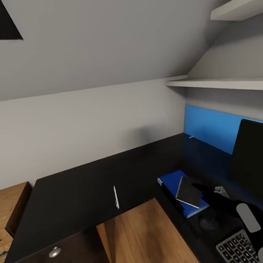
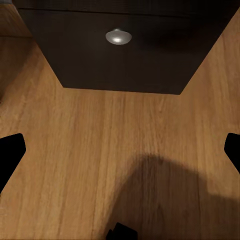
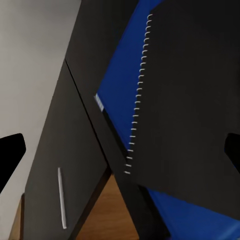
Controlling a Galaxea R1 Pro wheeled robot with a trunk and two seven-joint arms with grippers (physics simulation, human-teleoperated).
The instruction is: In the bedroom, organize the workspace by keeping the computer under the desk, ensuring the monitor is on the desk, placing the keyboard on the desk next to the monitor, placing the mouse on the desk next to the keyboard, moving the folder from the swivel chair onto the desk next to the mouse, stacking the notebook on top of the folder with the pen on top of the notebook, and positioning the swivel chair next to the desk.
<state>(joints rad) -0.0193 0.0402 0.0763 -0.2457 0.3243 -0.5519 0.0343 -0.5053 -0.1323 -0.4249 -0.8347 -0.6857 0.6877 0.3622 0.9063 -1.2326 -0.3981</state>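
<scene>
**Notebook stacked, pen still to fetch**

Done, judging by the layout: monitor (image 1: pixel 257 165) standing on the desk (image 1: pixel 80 187); keyboard (image 1: pixel 238 250) lying in front of it; mouse (image 1: pixel 209 222) just beyond the keyboard; folder (image 1: pixel 170 181) flat on the desk past the mouse; notebook (image 1: pixel 189 192) resting on the folder. Left to do: pen (image 1: pixel 115 197) onto the notebook, chair brought beside the desk. Computer's place not to be judged from here.

Right claw (image 1: pixel 211 195) poised just above the notebook's near corner, fingers apart, dark tips at either edge of the right wrist view with nothing between them. Directly ahead of it there, notebook (image 3: pixel 190 100) with its wire spine running up the middle, blue folder (image 3: pixel 120 95) peeking out on both sides, its long axis at a clear angle to the notebook's.

Pen (image 3: pixel 61 197) well off to the claw's left, on the other wing of the desk near the front edge, lying alone. Long axis running front to back, nearly square to that edge, one end toward the wall, the other toward the floor gap.

Left claw (image 2: pixel 120 150) hanging low over the wood floor (image 2: pixel 75 150), fingers spread wide, facing a drawer knob (image 2: pixel 118 36).
</scene>
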